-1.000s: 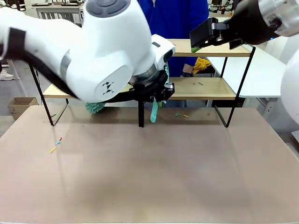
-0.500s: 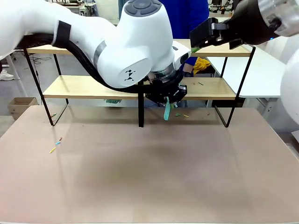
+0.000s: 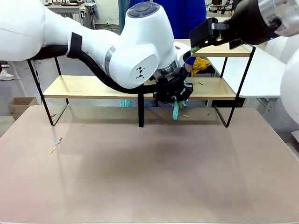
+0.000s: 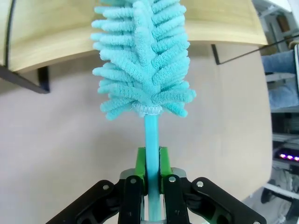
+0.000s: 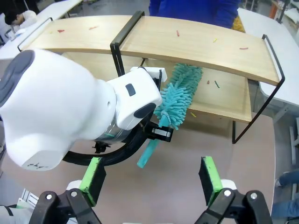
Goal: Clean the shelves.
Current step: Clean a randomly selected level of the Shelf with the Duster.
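The shelves (image 3: 88, 87) are two light-wood boards in a black frame at the table's far side. My left gripper (image 4: 152, 170) is shut on the thin handle of a teal fluffy duster (image 4: 142, 60). In the front view the left gripper (image 3: 175, 95) sits at the lower board's front edge, right of the central post. The duster head (image 5: 180, 95) lies over the lower board (image 5: 224, 105). My right gripper (image 5: 151, 182) is open and holds nothing, hovering high over the shelves' right half. Small coloured bits (image 5: 177, 33) lie on the upper board.
A person in blue (image 3: 187, 14) stands behind the shelves, with a yellow cloth (image 3: 202, 63) near the lower board. Small scraps lie on the brown tabletop at the left (image 3: 56, 142) and below the left gripper (image 3: 183, 115). The left arm's white bulk (image 3: 135, 51) spans the shelf front.
My left arm has swept to the right along the lower board, carrying the duster past the central post. The right gripper has stayed where it was.
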`<control>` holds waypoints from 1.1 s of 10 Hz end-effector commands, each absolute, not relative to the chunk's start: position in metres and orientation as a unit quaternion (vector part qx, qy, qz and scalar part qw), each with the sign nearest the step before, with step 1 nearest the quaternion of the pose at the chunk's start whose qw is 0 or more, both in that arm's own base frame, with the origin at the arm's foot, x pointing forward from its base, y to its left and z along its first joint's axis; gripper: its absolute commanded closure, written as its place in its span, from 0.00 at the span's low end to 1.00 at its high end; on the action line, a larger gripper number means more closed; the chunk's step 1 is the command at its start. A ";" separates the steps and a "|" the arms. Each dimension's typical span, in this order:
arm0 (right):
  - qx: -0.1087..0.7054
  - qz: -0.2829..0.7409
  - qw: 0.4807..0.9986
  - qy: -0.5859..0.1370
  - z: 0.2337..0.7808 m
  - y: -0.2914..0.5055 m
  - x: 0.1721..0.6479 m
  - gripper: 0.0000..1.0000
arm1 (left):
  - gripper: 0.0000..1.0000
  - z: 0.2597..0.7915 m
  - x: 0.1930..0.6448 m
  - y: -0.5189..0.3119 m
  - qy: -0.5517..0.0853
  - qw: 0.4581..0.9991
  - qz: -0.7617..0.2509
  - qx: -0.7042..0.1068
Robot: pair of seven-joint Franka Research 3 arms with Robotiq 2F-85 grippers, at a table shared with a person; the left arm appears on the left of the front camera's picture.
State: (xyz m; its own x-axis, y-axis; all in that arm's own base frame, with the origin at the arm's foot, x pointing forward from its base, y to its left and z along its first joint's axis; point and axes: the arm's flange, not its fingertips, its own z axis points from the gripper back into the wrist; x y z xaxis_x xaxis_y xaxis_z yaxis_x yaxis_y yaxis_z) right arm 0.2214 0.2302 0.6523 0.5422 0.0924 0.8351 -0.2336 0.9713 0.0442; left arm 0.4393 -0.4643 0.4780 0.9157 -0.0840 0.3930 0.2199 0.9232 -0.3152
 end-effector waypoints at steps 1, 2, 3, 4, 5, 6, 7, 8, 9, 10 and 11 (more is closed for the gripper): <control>0.076 0.092 0.875 -0.469 0.653 0.229 0.222 0.00 | 0.87 0.480 0.453 -0.456 -0.145 0.960 -0.102 -0.216; 0.076 0.092 0.875 -0.469 0.653 0.229 0.222 0.00 | 0.87 0.479 0.458 -0.455 -0.129 0.960 -0.110 -0.223; 0.076 0.092 0.875 -0.469 0.653 0.229 0.222 0.00 | 0.87 0.477 0.463 -0.453 -0.112 0.959 -0.118 -0.231; 0.076 0.092 0.875 -0.469 0.653 0.229 0.222 0.00 | 0.87 0.476 0.466 -0.451 -0.091 0.956 -0.132 -0.245; 0.076 0.092 0.875 -0.469 0.653 0.229 0.222 0.00 | 0.87 0.477 0.468 -0.449 -0.076 0.953 -0.145 -0.254; 0.076 0.092 0.875 -0.469 0.653 0.229 0.222 0.00 | 0.87 0.479 0.469 -0.443 -0.043 0.949 -0.170 -0.264; 0.076 0.092 0.875 -0.469 0.653 0.229 0.222 0.00 | 0.87 0.481 0.471 -0.436 -0.002 0.938 -0.211 -0.274; 0.076 0.092 0.875 -0.469 0.653 0.229 0.222 0.00 | 0.87 0.484 0.472 -0.426 0.033 0.923 -0.258 -0.282; 0.076 0.092 0.875 -0.469 0.653 0.229 0.222 0.00 | 0.87 0.486 0.470 -0.414 0.075 0.904 -0.310 -0.284; 0.076 0.092 0.875 -0.469 0.653 0.229 0.222 0.00 | 0.87 0.492 0.464 -0.393 0.120 0.874 -0.378 -0.280; 0.076 0.092 0.875 -0.469 0.653 0.229 0.222 0.00 | 0.87 0.499 0.459 -0.375 0.143 0.843 -0.421 -0.302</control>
